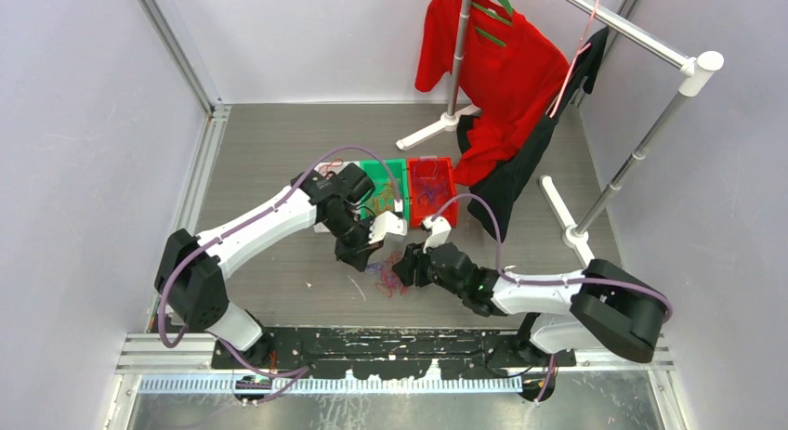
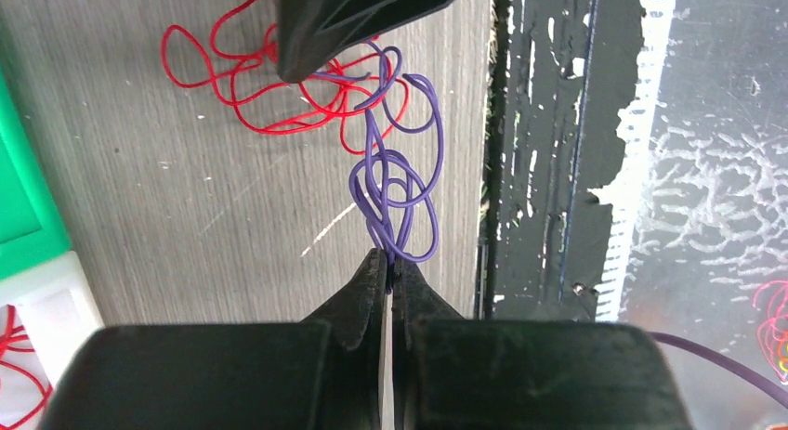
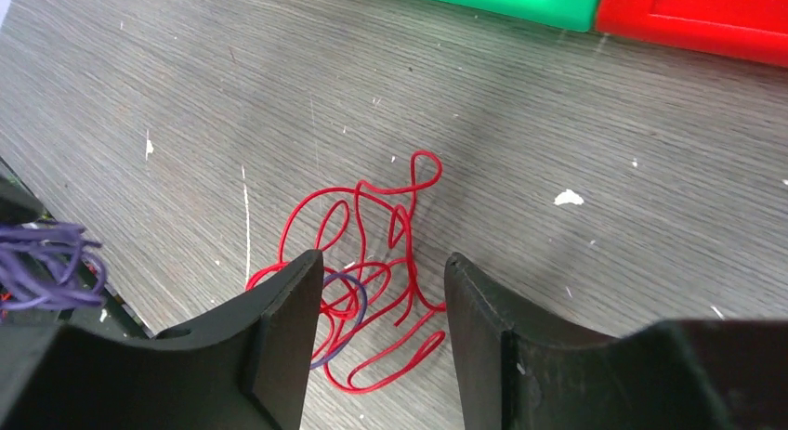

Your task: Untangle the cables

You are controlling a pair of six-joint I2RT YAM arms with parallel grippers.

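Note:
A small tangle of thin red and purple cables (image 1: 384, 277) lies on the grey table between the two arms. In the left wrist view my left gripper (image 2: 390, 261) is shut on a purple cable (image 2: 400, 184), whose loops run up into the red cable (image 2: 279, 86). My left gripper shows from above (image 1: 361, 255) just left of the tangle. My right gripper (image 3: 383, 272) is open, its jaws straddling the red cable loops (image 3: 390, 235) with one purple loop (image 3: 348, 305) among them; from above it sits just right of the tangle (image 1: 401, 269).
A green bin (image 1: 397, 166) and a red bin (image 1: 451, 198) stand side by side behind the tangle, each holding thin wires. A clothes rack (image 1: 632, 156) with a red shirt (image 1: 502, 68) and a black garment stands at the back right. The black base plate (image 2: 548, 151) is next to the purple cable.

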